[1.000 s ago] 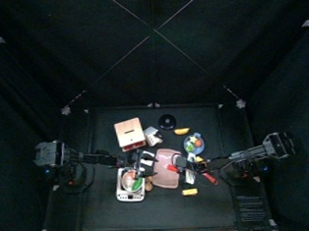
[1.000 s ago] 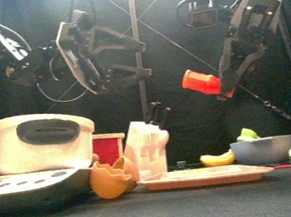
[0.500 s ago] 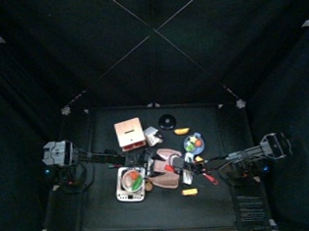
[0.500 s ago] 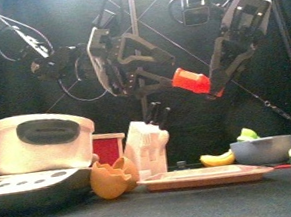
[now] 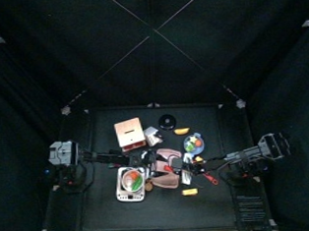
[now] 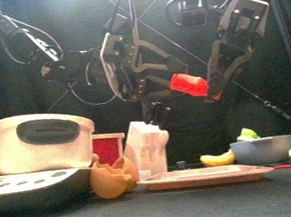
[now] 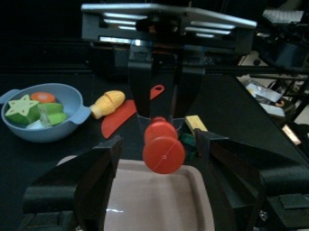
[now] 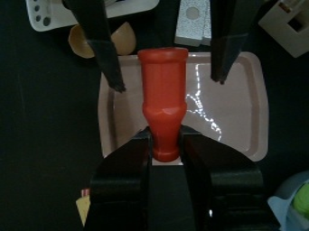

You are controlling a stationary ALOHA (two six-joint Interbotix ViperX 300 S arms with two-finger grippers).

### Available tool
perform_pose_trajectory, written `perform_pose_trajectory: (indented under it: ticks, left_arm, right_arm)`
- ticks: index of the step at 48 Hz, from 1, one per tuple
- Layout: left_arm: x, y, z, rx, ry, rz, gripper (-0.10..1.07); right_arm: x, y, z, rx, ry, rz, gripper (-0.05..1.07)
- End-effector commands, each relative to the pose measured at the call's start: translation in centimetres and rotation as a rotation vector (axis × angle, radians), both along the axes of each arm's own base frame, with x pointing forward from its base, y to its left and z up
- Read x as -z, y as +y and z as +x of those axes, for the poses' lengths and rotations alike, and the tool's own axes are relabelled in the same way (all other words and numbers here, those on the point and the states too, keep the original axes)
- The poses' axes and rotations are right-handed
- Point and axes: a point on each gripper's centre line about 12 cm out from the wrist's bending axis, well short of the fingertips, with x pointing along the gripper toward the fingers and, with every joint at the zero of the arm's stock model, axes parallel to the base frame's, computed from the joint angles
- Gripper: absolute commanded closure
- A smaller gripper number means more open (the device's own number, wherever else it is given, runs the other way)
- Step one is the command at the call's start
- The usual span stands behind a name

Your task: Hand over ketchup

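Holding ketchup bottle (image 6: 190, 84) steady in right fingers (image 8: 165, 152) w/ grip tight, I'd centre wide-open left fingers (image 7: 154, 161) round its body above tray (image 8: 248, 108) b4 closing.

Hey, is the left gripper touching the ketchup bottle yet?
Apart. In the right wrist view, the left gripper straddles the ketchup bottle held by the right gripper, with dark gaps on both sides.

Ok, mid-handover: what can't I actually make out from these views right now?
- Top view: the ketchup bottle and both pincers are too small to separate; the arms cover them.
- Right wrist view: the bottle's lower end is hidden inside the right pincer.
- Left wrist view: only the bottle's end faces the camera; its far length is hidden.
- Front view: the left pincer merges with dark cables.
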Motion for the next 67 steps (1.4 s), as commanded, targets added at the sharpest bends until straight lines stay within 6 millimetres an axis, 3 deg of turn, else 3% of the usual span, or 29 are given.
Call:
perform_pose_trajectory:
  ticks: [1,17,35,40,55,67]
  left_arm:
    - [-0.9,0.0,0.6,-0.002,-0.019,0.003,0.04]
    - [-1.0,0.3,0.7,-0.014,-0.001,0.011,0.26]
    - [-1.1,0.3,0.6,-0.014,-0.002,0.012,0.27]
    - [-1.1,0.3,0.6,-0.014,-0.002,0.012,0.27]
    - [-1.1,0.5,0.5,-0.017,-0.001,0.011,0.27]
    - [-1.4,0.4,0.0,-0.016,-0.002,0.009,0.27]
  right_arm:
    - [-1.4,0.0,0.6,-0.002,-0.047,0.003,0.52]
    - [-1.1,0.1,0.4,0.005,-0.037,0.013,0.52]
    - [-0.6,0.2,0.4,0.031,-0.018,0.056,0.51]
    - [-0.6,0.2,0.4,0.034,-0.017,0.061,0.46]
    - [-0.5,0.1,0.3,0.031,-0.011,0.051,0.16]
    - [-0.5,0.0,-0.1,0.037,0.011,0.036,0.13]
